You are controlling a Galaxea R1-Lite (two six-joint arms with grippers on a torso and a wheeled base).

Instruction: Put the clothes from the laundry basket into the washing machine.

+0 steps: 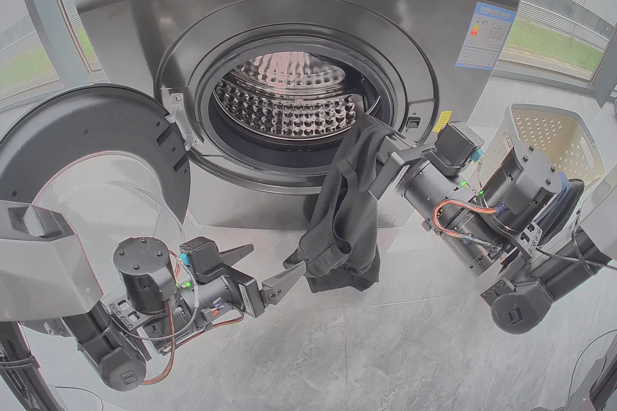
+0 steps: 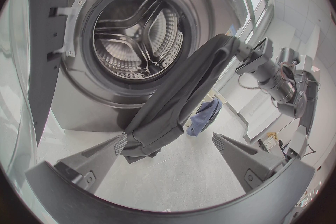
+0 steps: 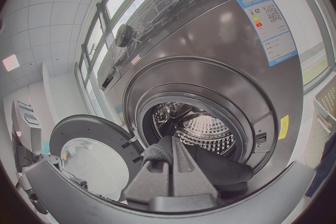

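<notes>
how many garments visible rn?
2. A black garment hangs from the right gripper before the open washing machine; a blue garment hangs at the laundry basket. More may be hidden inside.

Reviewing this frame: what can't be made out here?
- Laundry basket contents: head view, hidden by the right arm.
- Right gripper fingertips: head view, buried in the black garment.
- Blue cloth: right wrist view, cut off by the picture's edge.
</notes>
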